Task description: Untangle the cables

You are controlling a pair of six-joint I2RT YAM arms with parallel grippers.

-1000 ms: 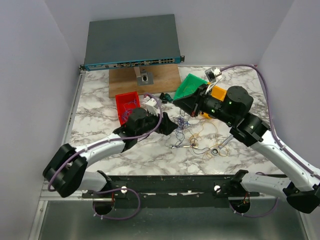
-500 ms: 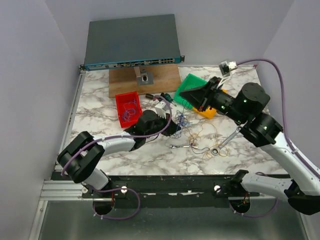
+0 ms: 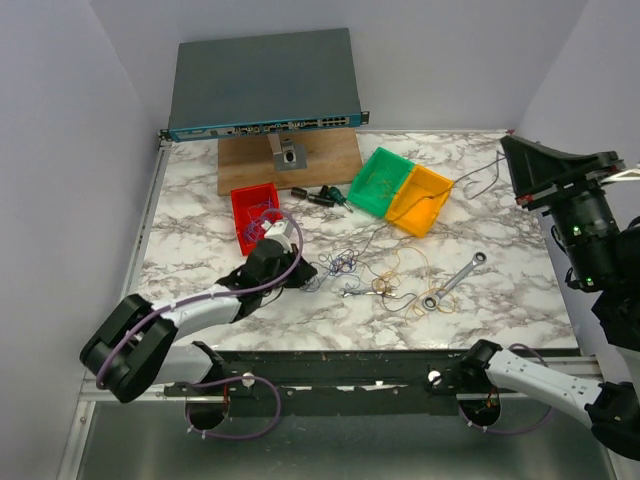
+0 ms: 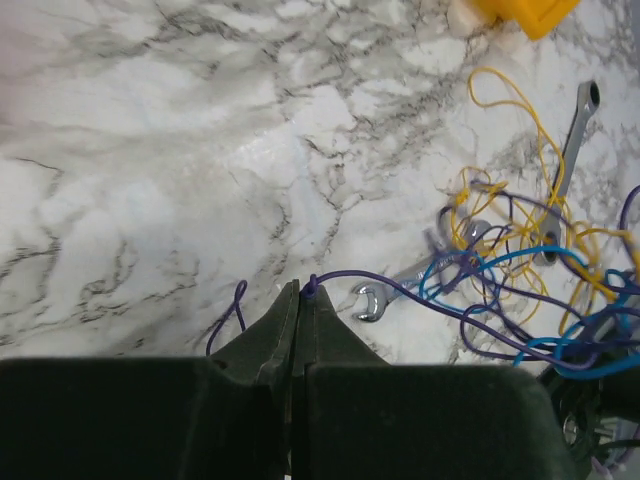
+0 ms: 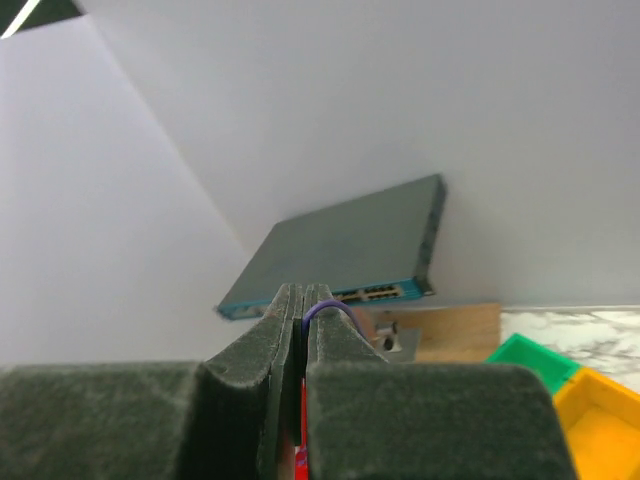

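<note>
The left gripper's (image 4: 302,290) fingers are pressed together, pinching a purple wire (image 4: 400,290) at the very tips. That wire runs off toward 3 o'clock in the left wrist view into the cables (image 4: 520,290), a loose snarl of blue, purple and yellow strands lying over a small wrench (image 4: 372,300). From above, the left gripper (image 3: 305,270) sits low on the marble table (image 3: 200,240), and the cables (image 3: 345,265) lie near the table's middle, just at its 3 o'clock. The right gripper (image 5: 303,295) is likewise clamped, a small purple loop (image 5: 325,307) showing between its pads; from above it (image 3: 515,165) hangs raised at the table's 2 o'clock edge. A long wrench (image 3: 455,280) lies at 3 o'clock of the tangle, and a green bin (image 3: 380,180) and an orange bin (image 3: 420,200) at 1 o'clock.
</note>
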